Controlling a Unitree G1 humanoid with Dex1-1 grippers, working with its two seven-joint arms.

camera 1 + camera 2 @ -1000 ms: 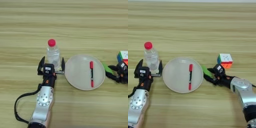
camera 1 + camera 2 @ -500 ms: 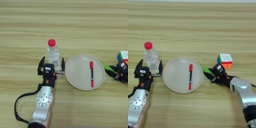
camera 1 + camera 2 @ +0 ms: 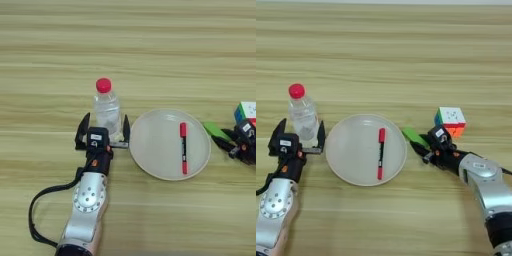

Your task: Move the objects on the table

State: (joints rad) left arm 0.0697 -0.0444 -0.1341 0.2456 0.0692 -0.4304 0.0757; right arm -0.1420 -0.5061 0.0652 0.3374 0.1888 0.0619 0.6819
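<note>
Compared with one second ago, only the right gripper (image 3: 417, 148) and the green block have shifted: the gripper has retreated slightly toward the right, and more of the green block (image 3: 410, 135) is now exposed. All other items match the earlier frames.

Left side: the left gripper (image 3: 102, 135) stands with its fingers spread, one on each side of the base of the clear bottle with red cap (image 3: 107, 108); whether they touch it cannot be told. The bottle is upright, just left of the white plate (image 3: 150, 150).

Centre: the red pen (image 3: 183, 148) lies lengthwise in the right half of the plate.

Right side: the block lies just beyond the plate's right rim, at the right gripper's fingertips, whose closure cannot be told. A multicoloured puzzle cube (image 3: 451, 120) sits just behind.

The table (image 3: 128, 45) is open wood across its far half.
</note>
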